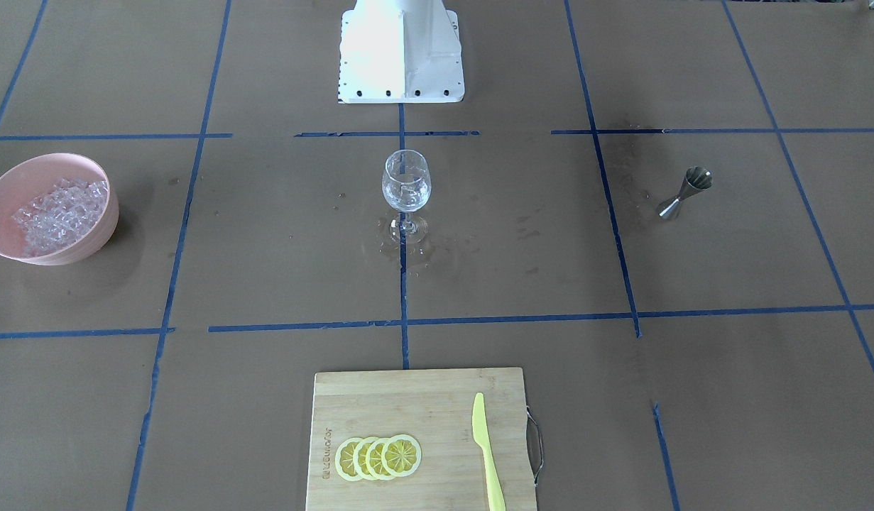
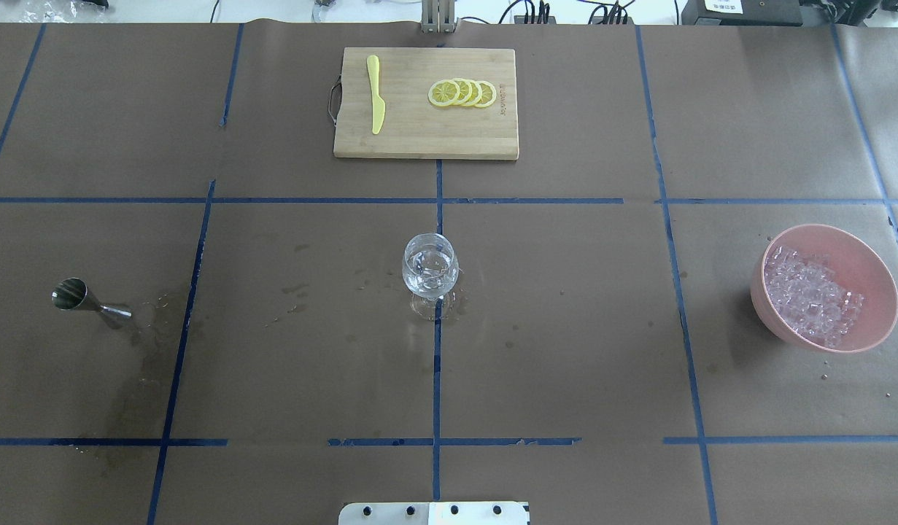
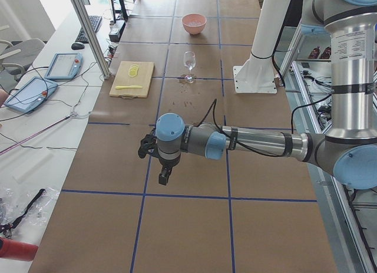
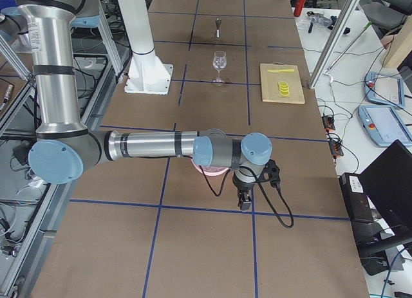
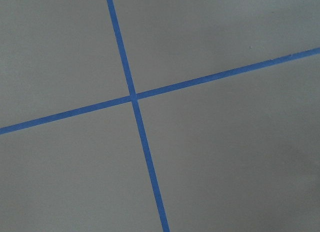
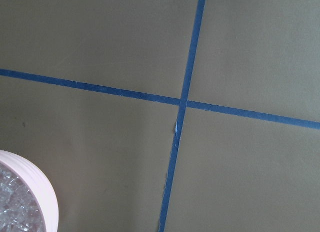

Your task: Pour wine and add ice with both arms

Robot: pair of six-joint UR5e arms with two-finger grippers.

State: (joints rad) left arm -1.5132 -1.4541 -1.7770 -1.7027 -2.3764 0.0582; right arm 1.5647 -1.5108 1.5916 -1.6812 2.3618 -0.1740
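Two pincers of mine hang over the taped table (image 2: 565,328), pointing down and seen only from the table's ends, so I cannot tell whether my left gripper (image 3: 163,178) or my right gripper (image 4: 244,200) is released or clenched. Seen from overhead, with the wine glass (image 2: 430,266) at the dial's centre, the steel jigger (image 2: 80,297) stands at nine o'clock. The cutting board (image 2: 419,135) with lemon slices (image 2: 463,92) and a yellow knife (image 2: 376,98) lies at twelve, and the pink bowl (image 2: 868,266) heaped with ice (image 2: 810,295) sits at three. Wet blotches ring the glass's foot, and whether the wine sits in jigger or glass I cannot tell.
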